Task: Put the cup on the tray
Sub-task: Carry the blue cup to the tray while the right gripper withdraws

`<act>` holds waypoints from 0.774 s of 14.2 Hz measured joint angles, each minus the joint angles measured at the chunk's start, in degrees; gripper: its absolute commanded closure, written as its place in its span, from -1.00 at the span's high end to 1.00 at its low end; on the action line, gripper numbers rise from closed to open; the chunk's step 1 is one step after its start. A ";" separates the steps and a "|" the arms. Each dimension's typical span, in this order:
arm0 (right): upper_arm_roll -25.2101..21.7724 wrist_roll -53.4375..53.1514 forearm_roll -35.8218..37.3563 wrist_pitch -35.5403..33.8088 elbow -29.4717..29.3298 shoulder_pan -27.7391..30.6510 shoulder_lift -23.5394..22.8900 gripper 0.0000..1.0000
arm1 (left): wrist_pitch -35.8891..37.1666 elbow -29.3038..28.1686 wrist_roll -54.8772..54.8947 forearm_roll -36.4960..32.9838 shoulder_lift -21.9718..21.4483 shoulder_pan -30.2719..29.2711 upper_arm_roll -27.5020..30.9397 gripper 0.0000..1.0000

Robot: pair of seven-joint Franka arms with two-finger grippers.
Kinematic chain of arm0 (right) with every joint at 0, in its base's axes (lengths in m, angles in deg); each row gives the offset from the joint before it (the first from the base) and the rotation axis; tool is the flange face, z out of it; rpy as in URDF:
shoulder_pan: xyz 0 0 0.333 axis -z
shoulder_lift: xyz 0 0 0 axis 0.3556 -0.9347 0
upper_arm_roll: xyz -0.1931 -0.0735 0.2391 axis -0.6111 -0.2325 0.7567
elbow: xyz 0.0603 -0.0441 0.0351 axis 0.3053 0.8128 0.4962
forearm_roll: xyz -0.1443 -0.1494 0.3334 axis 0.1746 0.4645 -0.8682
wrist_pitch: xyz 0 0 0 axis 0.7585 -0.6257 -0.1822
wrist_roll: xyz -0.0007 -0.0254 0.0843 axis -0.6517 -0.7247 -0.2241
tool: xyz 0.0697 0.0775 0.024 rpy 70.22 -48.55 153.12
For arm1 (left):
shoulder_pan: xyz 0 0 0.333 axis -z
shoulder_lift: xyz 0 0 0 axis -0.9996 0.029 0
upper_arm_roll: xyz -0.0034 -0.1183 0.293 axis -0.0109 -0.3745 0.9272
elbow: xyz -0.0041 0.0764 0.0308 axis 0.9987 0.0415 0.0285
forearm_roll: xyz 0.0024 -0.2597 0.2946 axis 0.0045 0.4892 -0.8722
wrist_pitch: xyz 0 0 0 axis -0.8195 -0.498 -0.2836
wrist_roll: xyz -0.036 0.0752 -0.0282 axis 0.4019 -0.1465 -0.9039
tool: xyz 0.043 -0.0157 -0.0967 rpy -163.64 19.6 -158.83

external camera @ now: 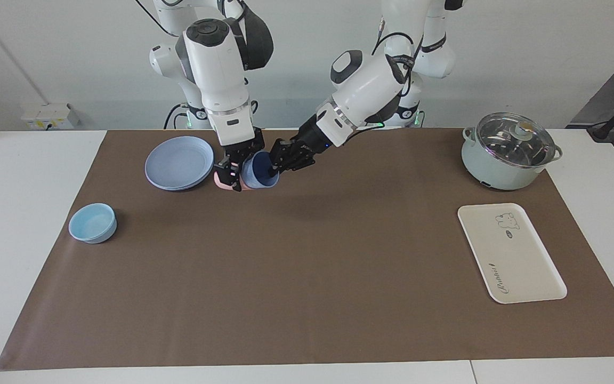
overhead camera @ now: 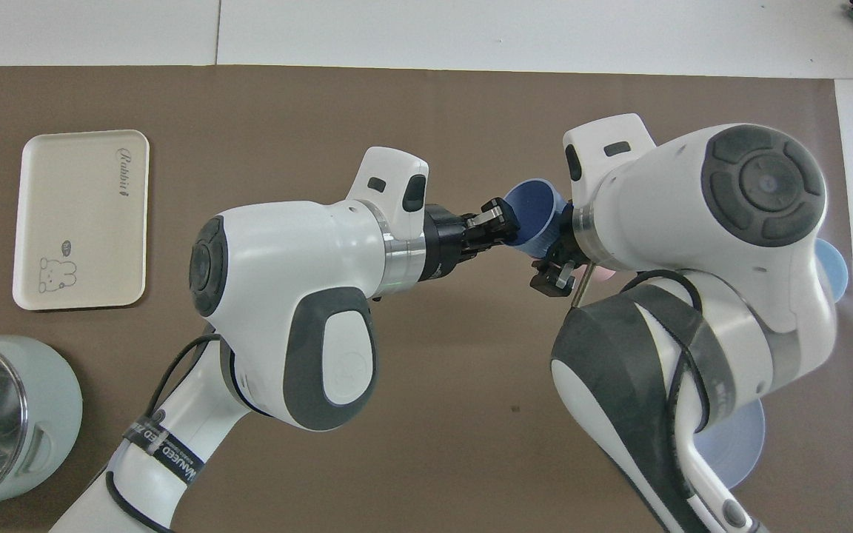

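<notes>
Left claw [external camera: 274, 166] pinches rim of tilted cup [external camera: 259, 169], nested in pink tumbler [external camera: 224, 182]; right claw [external camera: 233, 172] clamps the tumbler. Tray [external camera: 520, 266] well apart.

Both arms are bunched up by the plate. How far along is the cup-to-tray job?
Nothing is delivered yet: the tray sits bare. In hand: left gripper pinches the cup rim while right gripper clamps the pink tumbler it is nested in. Left: separate, carry, set down.

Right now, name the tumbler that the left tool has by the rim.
The periwinkle-blue cup, tilted, its rim pinched by the left tool. The salmon-pink tumbler sits lower, under the right tool.
</notes>
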 measured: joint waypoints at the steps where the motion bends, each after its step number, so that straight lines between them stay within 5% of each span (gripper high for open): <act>1: -0.06 0.00 0.02 0.01 -0.19 0.01 -0.01 -1.00 | 0.78 0.64 0.05 0.00 -0.02 -0.39 0.15 -1.00; 4: -0.40 0.00 0.07 0.03 -0.19 0.09 -0.05 -1.00 | 8.10 5.50 0.50 -1.64 -0.35 -5.54 0.57 -1.00; 11: -0.39 0.00 0.07 0.90 -0.12 0.65 -0.12 -1.00 | 16.06 9.21 0.71 -22.64 -3.15 -19.55 1.20 -1.00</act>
